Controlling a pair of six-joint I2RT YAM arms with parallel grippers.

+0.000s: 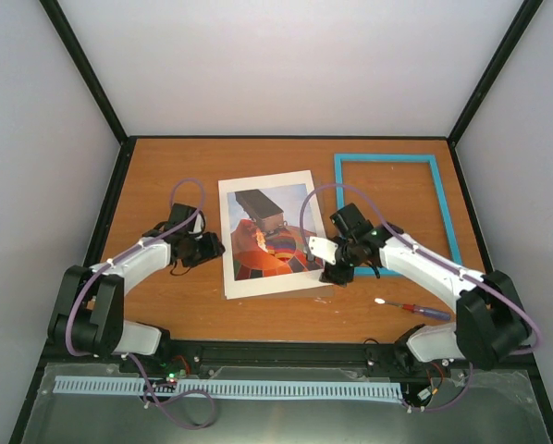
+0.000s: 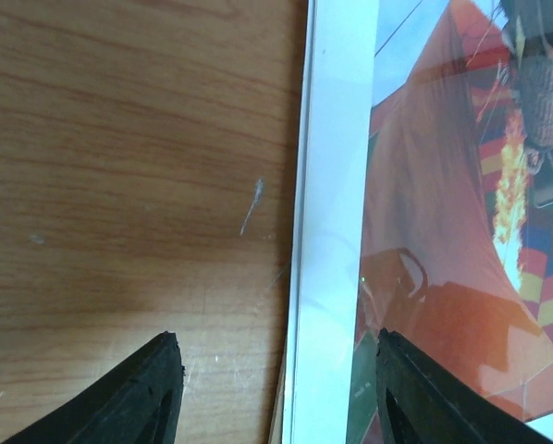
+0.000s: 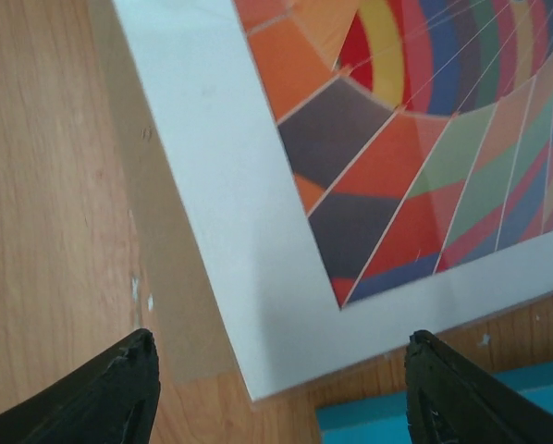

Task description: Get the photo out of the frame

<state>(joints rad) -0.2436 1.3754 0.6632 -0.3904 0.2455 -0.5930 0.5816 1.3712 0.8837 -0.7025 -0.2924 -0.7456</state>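
The left end effector (image 1: 205, 248) is spread wide and holds nothing. Its fingers (image 2: 156, 393) straddle the left edge of the photo (image 1: 267, 231), low over the desk (image 1: 156, 176). The right end effector (image 1: 327, 252) is open wider and empty, hovering at the photo's near right corner. The photo lies flat, outside the frame (image 1: 397, 159) — which sits just right of it with nothing inside. A pale brown sheet (image 3: 170, 277) — possibly a backing board — shows beneath that corner. A screwdriver (image 1: 415, 311) lies right of the photo, nearer the arms.
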